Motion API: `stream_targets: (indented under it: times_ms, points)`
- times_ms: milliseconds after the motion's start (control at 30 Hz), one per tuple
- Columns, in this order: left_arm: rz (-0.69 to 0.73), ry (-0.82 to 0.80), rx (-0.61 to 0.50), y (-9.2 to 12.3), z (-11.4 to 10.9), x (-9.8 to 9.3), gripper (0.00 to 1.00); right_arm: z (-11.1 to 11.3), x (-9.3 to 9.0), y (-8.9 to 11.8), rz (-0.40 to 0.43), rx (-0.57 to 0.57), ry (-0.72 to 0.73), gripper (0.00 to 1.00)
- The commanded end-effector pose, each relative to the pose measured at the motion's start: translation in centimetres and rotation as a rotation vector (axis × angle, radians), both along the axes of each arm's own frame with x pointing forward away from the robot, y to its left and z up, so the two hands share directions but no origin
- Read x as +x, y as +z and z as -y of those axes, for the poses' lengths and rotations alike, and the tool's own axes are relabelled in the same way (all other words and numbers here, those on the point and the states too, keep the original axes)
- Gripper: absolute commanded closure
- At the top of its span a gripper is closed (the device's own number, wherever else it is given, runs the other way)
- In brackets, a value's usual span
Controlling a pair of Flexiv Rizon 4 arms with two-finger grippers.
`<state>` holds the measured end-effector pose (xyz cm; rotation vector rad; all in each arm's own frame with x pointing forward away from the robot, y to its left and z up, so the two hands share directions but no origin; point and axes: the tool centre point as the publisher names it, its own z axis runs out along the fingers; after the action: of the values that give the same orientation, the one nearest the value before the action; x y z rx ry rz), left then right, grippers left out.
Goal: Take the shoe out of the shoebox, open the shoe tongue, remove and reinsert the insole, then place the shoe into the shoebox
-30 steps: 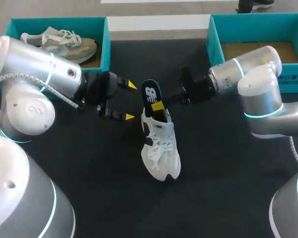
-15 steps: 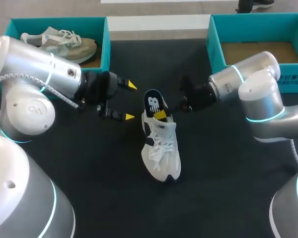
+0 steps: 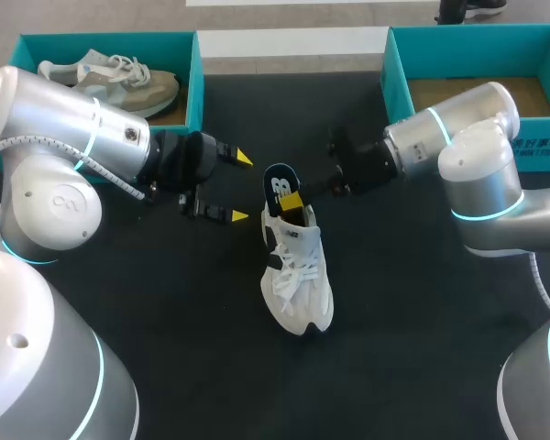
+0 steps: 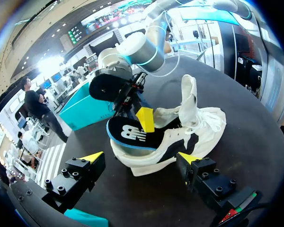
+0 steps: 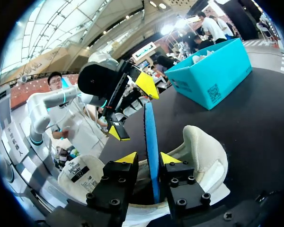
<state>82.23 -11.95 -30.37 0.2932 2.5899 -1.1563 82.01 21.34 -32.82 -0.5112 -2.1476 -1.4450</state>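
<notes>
The right claw is partly open and closing around the insole, its two yellow tips on either side of the thin blue edge. The insole is on edge, its heel end standing up out of the collar while the front stays down inside the shoe. Placed this way it can slide along the shoe's length, so it looks half seated, though whether it is coming out or going back in cannot be judged from here. The shoe lies near the middle of the bench, toe toward 6 o'clock and heel toward 12, with the tongue pulled up to keep the opening clear. The right arm comes in from 3 o'clock, lying nearly level, with its wrist aimed toward 9 o'clock at the heel. The left claw is spread wide at about 9 o'clock of the heel, close by but not touching, probably ready to steady the shoe. Its fingers are stacked, one toward 12 and one toward 6. The left arm reaches in from 9 o'clock. The empty shoebox waits at 2 o'clock, and a second box at 10 o'clock holds a beige shoe.
</notes>
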Motion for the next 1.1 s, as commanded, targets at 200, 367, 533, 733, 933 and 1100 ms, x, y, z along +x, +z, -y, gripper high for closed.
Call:
stream_targets:
  times_ms: [200,367,533,733,933,1100]
  points:
    - [0.0,0.001,0.005,0.0,0.1,0.0,0.0,0.1,1.0,-0.1,-0.137,-0.075,-0.049,1.0]
    - [0.0,0.001,0.005,0.0,0.1,0.0,0.0,0.6,0.3,-0.5,-0.205,-0.112,-0.096,1.0]
    - [0.0,0.001,0.005,0.0,0.1,0.0,0.0,0.9,-0.7,-1.1,-0.237,-0.131,-0.115,1.0]
    - [0.0,0.001,0.005,0.0,0.1,0.0,0.0,1.1,-1.9,-1.8,-0.257,-0.163,-0.116,1.0]
    - [0.0,0.001,0.005,0.0,0.1,0.0,0.0,1.3,-1.7,-1.4,-0.225,-0.18,-0.129,1.0]
    - [0.0,0.001,0.005,0.0,0.1,0.0,0.0,1.1,-0.6,0.0,-0.184,-0.179,-0.125,1.0]
